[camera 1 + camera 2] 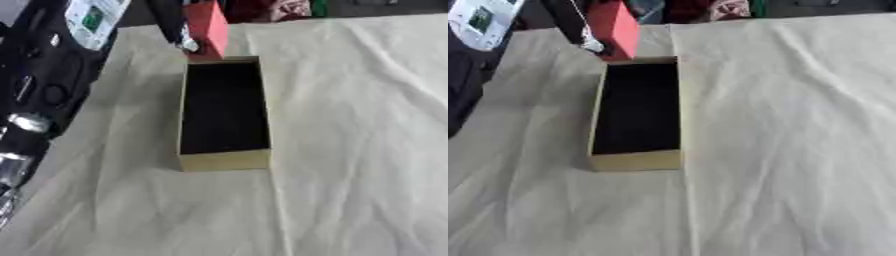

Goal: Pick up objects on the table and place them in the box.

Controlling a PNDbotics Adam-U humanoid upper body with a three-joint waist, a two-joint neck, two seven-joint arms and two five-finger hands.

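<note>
Left hand is seen at the far end of the table, coming in from the upper left as a dark arm with a pale, silvery patch low against a red box-like object. Its fingers hold that object. Right hand is not seen in either view. The red object is held tilted in the air above the far short wall of the box. The box, tan-walled with a dark inside, is open and appears empty; it rests on the cream cloth. Its long axis runs away from the robot, almost straight up the view. The opening therefore lies just nearward of the red object, so a short pull back over the far wall is judged sufficient.
</note>
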